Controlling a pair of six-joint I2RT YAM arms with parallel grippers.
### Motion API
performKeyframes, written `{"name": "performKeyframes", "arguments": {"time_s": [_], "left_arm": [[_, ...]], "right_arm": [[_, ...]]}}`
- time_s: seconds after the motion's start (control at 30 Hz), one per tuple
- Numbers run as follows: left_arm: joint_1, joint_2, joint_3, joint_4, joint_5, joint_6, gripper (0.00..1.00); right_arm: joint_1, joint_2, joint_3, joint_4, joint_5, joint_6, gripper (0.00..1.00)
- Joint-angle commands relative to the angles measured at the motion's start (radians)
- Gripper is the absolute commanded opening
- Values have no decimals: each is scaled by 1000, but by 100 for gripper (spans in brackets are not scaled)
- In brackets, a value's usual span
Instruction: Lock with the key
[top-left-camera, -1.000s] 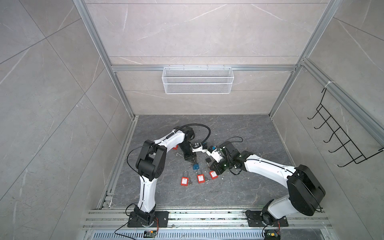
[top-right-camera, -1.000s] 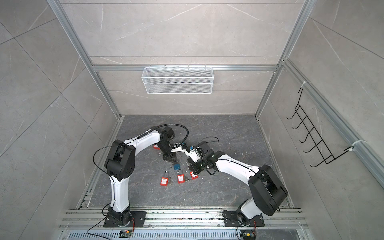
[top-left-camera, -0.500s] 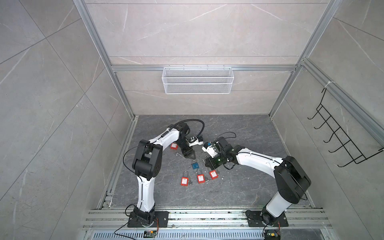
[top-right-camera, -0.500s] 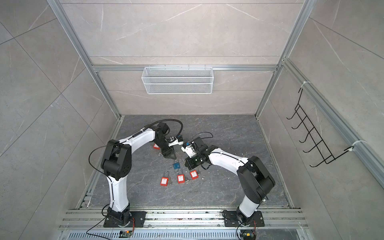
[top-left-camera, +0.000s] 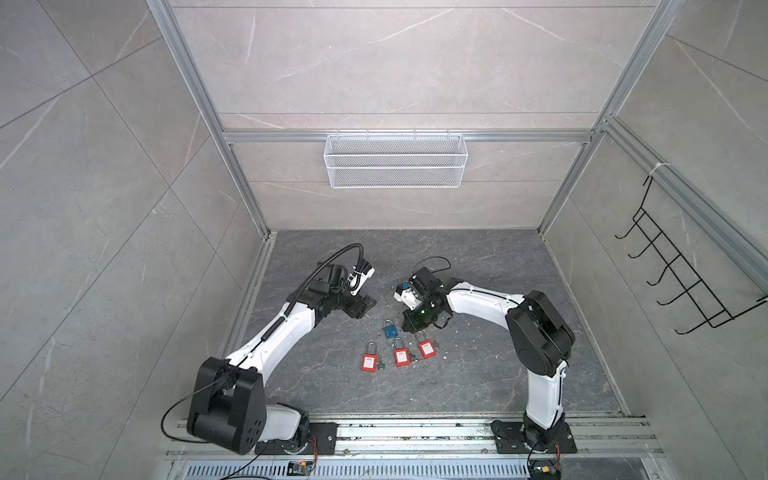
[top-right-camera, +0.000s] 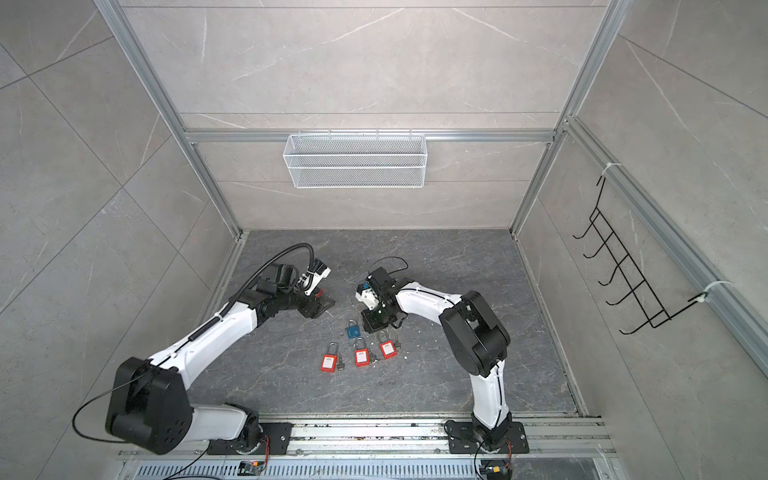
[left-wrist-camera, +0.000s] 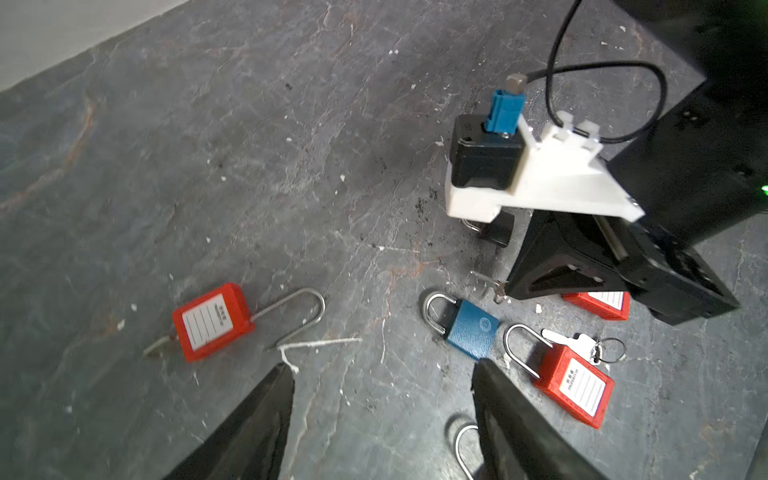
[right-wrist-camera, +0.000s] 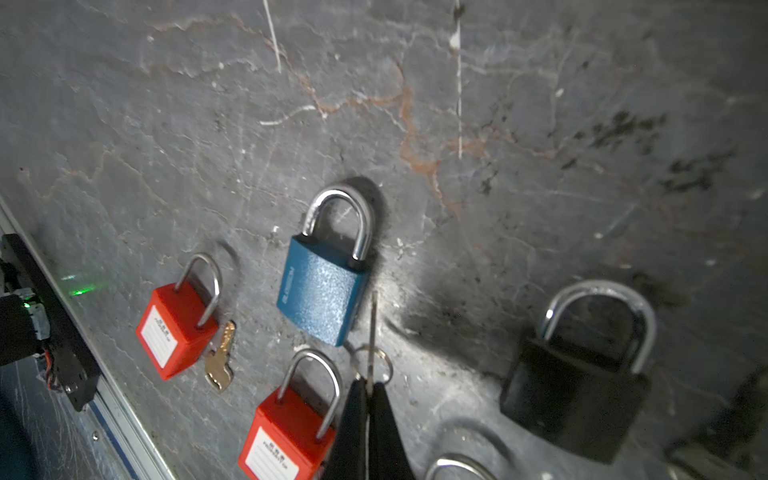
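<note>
one thin steel key (right-wrist-camera: 372, 332) on a split ring is pinched in the closed jaws of the right gripper (right-wrist-camera: 368, 386), its tip just beside the blue padlock (right-wrist-camera: 322, 286), whose grainy body lies flat, topped by a polished shackle. the left gripper (left-wrist-camera: 382, 386), a second ago close over the blue padlock, has drawn back from it, jaws now spread wide and empty. three red padlocks (top-left-camera: 401, 357) with white labels lie in a row near the blue padlock; a matte black padlock (right-wrist-camera: 573, 407) sits near it. all rest on a dark, veined, scratched stone floor (top-left-camera: 478, 374) enclosed by pale tile walls (top-left-camera: 374, 62); a white wire basket (top-left-camera: 395, 166) hangs well beyond the blue padlock.
</note>
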Motion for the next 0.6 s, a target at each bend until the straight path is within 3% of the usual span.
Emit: {"name": "performKeyframes", "arguments": {"time_s": [0.0,0.13,0.37,0.57], "left_arm": [[0,-89,-37,59,-58,-122,70],[0,-130,-42,0,-86,-135,70],[-2,-184,-65,-54,-109,-235,70],[-2,-203,-78,-63,-130,-216,70]], "right_arm": [[0,34,38,-62,21,5,0],[0,75,66,-85,28,11,3],[1,121,134,-136,53,28,21],[1,113,154,-167,118,28,33]]}}
